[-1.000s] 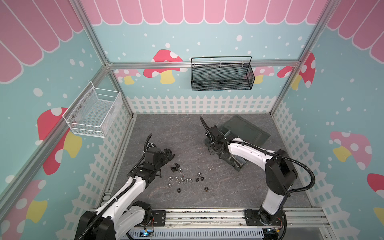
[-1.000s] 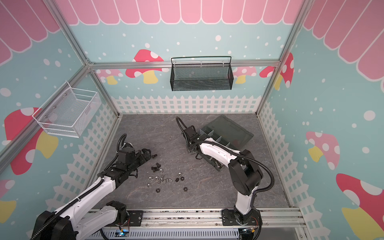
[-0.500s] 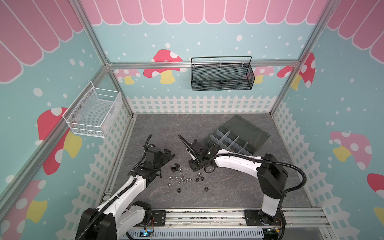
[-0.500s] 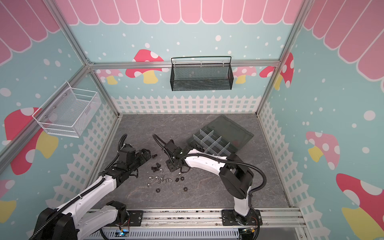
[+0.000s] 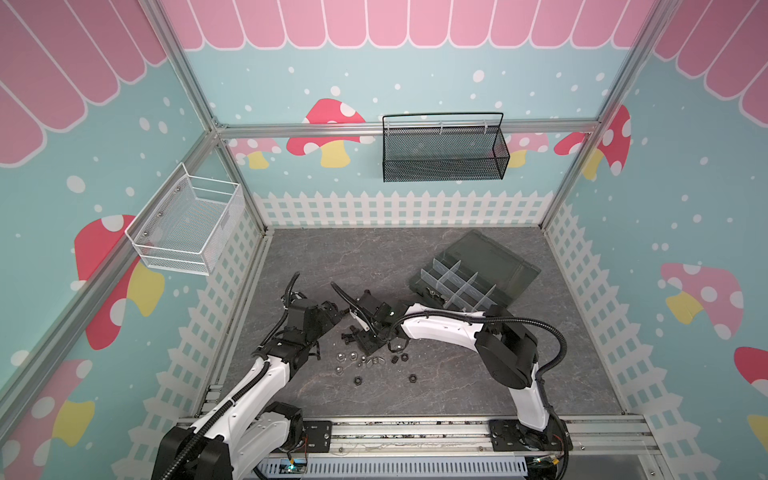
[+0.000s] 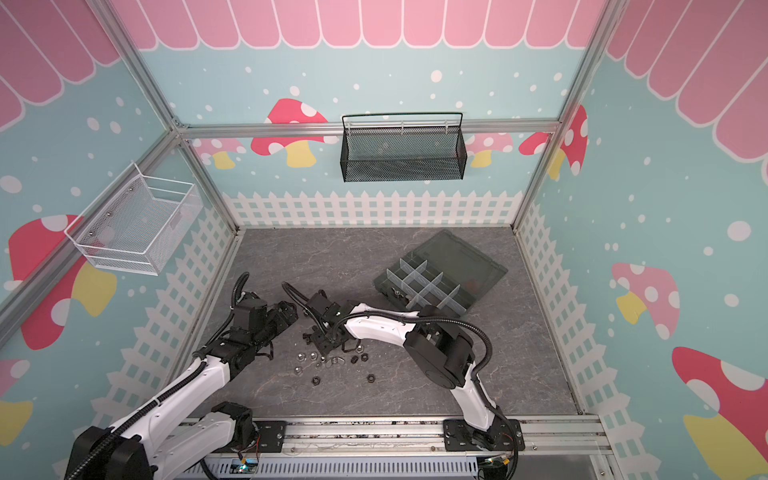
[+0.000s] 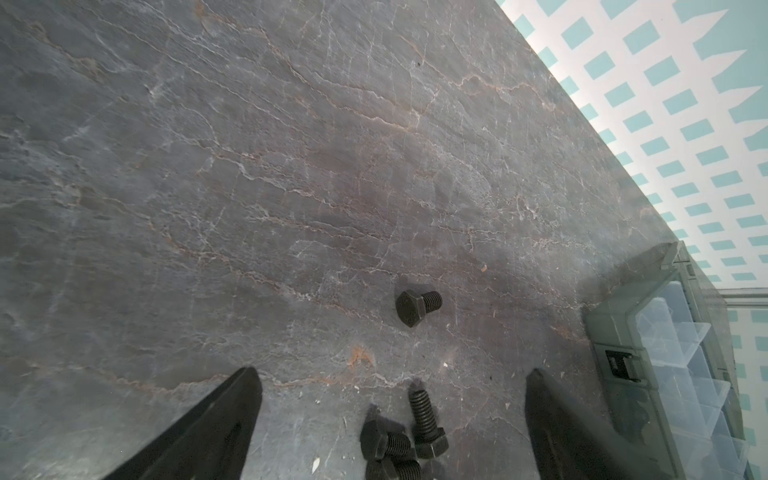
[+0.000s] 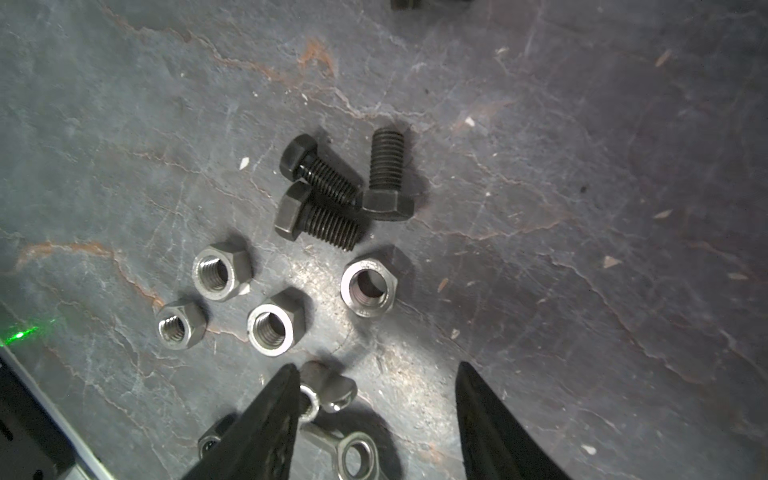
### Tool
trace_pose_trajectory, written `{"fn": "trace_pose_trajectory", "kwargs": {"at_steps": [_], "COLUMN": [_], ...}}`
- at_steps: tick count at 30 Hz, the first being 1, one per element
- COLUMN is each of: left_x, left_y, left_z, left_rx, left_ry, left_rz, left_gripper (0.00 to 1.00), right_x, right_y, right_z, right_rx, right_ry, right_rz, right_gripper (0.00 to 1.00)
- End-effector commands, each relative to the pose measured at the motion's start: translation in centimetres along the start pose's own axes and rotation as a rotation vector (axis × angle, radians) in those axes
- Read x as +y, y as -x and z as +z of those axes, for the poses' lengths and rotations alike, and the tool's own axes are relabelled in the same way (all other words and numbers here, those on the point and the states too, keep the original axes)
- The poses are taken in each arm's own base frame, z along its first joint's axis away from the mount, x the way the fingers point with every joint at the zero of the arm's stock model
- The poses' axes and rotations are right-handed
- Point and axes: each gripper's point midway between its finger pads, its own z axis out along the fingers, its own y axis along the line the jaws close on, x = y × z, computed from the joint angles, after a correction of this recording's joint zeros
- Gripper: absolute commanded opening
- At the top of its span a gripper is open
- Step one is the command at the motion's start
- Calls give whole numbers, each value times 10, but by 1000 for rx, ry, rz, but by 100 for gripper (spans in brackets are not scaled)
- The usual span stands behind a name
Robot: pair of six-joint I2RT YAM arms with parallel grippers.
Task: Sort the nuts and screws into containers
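Black screws (image 8: 332, 195) lie in a small heap on the grey floor, with several silver hex nuts (image 8: 368, 286) beside them. My right gripper (image 8: 377, 366) hangs open just over the pile (image 5: 365, 361). A silver wing nut (image 8: 328, 390) sits against its left finger, and a second one (image 8: 353, 451) lies between the fingers. My left gripper (image 7: 392, 371) is wide open and holds nothing, with the heaped screws (image 7: 399, 440) between its fingers and a lone black screw (image 7: 417, 305) just ahead. The containers, an open grey-green divided box (image 5: 473, 274), stand at the back right.
A black mesh basket (image 5: 444, 151) hangs on the back wall and a white wire basket (image 5: 187, 226) on the left wall. Black nuts (image 5: 412, 377) lie scattered toward the front rail (image 5: 415, 432). In both top views the two grippers are close together over the pile.
My right arm has swung from the divided box forward and left to the pile, and its jaws have opened wider. The left arm has stayed where it was.
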Motion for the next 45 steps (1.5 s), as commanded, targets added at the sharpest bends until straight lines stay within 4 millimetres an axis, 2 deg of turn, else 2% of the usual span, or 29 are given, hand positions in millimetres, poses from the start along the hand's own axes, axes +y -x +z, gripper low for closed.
{"fn": "trace_pose_trajectory", "kwargs": {"at_steps": [1, 10, 21, 25, 37, 45], "left_x": [12, 13, 12, 13, 15, 17], "left_y": [-1, -2, -1, -2, -1, -2], "left_z": [-2, 0, 0, 0, 0, 0], "left_rx": [-10, -3, -6, -3, -9, -7], "left_ry": [33, 38, 32, 34, 35, 37], "left_rz": [-32, -40, -46, -50, -52, -55], "left_gripper": [100, 100, 100, 100, 100, 100], "right_x": [4, 12, 3, 3, 7, 16], "right_y": [-8, -24, -49, -52, -39, -28], "right_z": [12, 21, 17, 19, 29, 31], "right_rx": [45, 109, 191, 197, 178, 148], "right_ry": [-19, -51, -135, -139, -136, -105], "right_rz": [-39, -106, -162, -172, -194, -202], "right_gripper": [64, 68, 66, 62, 44, 24]}}
